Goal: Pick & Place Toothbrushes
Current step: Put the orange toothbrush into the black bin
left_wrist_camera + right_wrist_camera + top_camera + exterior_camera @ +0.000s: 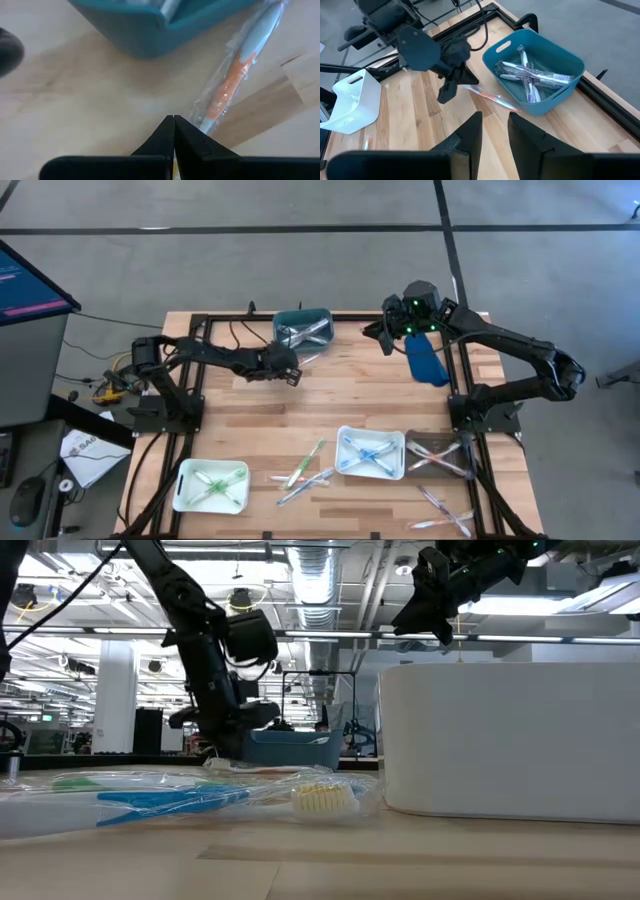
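wrapped toothbrushes [530, 75] in teal tray [565, 92]

Setting: industrial robotics lab or workshop hall. Evidence: exposed ceiling ducts [320, 565] and pipework, grey concrete floor [300, 270], black-framed wooden counter [330, 395] with two mounted arms, monitor [25, 280] beyond the counter's left edge.

No legible text, labels, brands or numbers except large printed letters on the white paper or bag at the left.

Table [340, 395]: pale matt wood planks | teal tray [555, 62]: smooth plastic | toothbrush [230, 85]: glossy clear wrap.
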